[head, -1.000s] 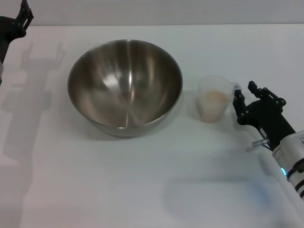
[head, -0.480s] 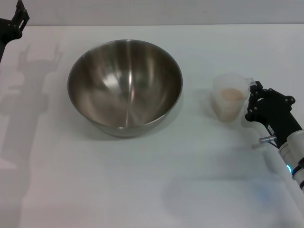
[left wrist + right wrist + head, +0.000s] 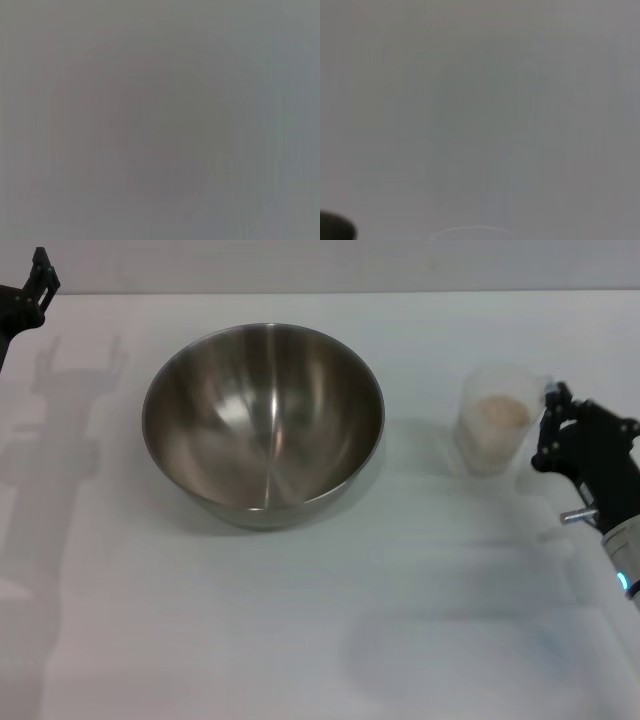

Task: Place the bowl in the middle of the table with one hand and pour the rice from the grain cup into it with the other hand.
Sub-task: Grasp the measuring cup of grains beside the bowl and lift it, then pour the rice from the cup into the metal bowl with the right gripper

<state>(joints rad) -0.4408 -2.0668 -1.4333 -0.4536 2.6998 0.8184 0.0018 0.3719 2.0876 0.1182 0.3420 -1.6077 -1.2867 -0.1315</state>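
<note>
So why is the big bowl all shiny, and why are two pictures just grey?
In the head view, the bowl mirrors the light in pale streaks, and soft arm shadows lie on the table. The left wrist view is a blank grey blur showing nothing. The right wrist view is nearly as blank, with only a dark blob at one corner.
</note>
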